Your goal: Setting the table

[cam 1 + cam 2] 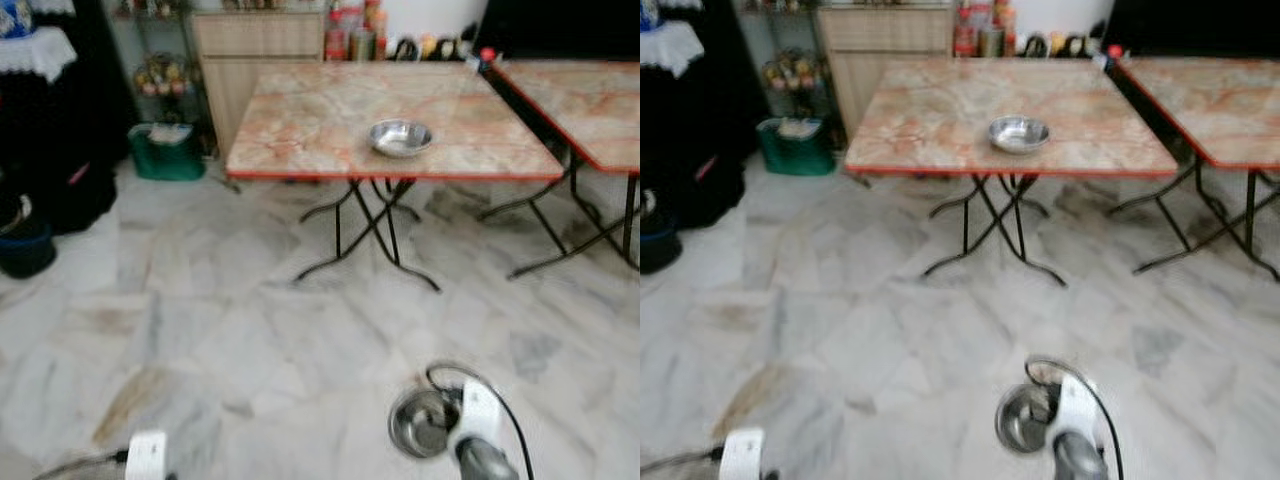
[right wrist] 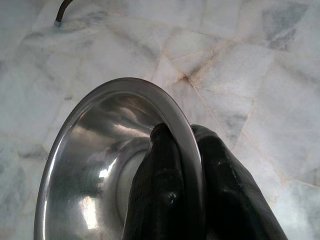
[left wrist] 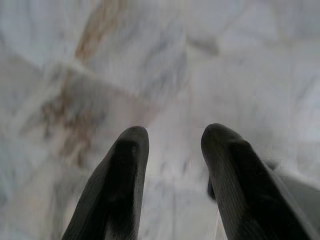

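A steel bowl (image 1: 401,137) sits on the near marble-topped folding table (image 1: 300,130), toward its front edge. A second steel bowl (image 1: 422,422) hangs low over the floor at the bottom right, and my right gripper (image 2: 186,145) is shut on its rim, one finger inside and one outside. The shiny inside of this bowl (image 2: 100,165) faces the right wrist camera. My left gripper (image 3: 172,137) stands open over bare floor with nothing between its fingers; its wrist (image 1: 147,455) is at the bottom left.
A second marble table (image 1: 590,100) stands to the right. A wooden cabinet (image 1: 250,50) and bottles line the back wall. A green basket (image 1: 165,150) and a dark bucket (image 1: 25,245) stand at the left. Marble floor lies between me and the tables.
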You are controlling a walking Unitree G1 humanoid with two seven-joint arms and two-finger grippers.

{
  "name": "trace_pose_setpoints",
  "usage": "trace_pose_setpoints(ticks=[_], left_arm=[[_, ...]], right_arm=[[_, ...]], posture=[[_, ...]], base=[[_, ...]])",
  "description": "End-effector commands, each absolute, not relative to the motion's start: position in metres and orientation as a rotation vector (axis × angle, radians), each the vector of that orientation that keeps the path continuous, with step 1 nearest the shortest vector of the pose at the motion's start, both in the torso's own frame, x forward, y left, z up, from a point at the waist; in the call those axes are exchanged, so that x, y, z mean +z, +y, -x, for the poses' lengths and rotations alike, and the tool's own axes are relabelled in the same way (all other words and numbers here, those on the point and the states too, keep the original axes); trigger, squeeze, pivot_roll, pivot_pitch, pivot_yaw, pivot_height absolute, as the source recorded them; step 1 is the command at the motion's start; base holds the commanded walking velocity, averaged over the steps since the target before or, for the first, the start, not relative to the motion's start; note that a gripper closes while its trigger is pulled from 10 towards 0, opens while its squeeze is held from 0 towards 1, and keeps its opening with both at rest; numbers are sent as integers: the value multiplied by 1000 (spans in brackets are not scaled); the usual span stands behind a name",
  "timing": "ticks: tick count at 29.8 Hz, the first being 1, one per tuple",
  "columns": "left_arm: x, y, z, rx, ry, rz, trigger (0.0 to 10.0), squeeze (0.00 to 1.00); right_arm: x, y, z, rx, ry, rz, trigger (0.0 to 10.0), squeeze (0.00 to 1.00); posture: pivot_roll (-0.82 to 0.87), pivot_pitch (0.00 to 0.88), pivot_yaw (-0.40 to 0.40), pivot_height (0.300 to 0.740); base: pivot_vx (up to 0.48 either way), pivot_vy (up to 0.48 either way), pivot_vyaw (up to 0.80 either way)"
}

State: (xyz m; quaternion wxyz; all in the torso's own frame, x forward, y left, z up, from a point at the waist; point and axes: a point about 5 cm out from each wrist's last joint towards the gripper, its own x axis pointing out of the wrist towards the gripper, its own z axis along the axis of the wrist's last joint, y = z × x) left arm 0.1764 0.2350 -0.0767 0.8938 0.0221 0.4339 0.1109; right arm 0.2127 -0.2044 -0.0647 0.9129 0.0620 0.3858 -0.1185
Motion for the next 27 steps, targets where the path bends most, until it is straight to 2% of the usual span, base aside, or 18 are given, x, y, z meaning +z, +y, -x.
trace_pose_setpoints(ticks=[1,27], left_arm=[[-78,230,-176,222,899,-31,10000,0],[-78,227,-178,205,897,-29,10000,0]], right_arm=[[-67,-215,-206,-287,803,-138,10000,0],[-64,-218,-209,-289,787,-122,10000,0]], posture=[[48,0,-7,740],[44,0,1,740]], base=[[480,0,0],[480,0,0]])
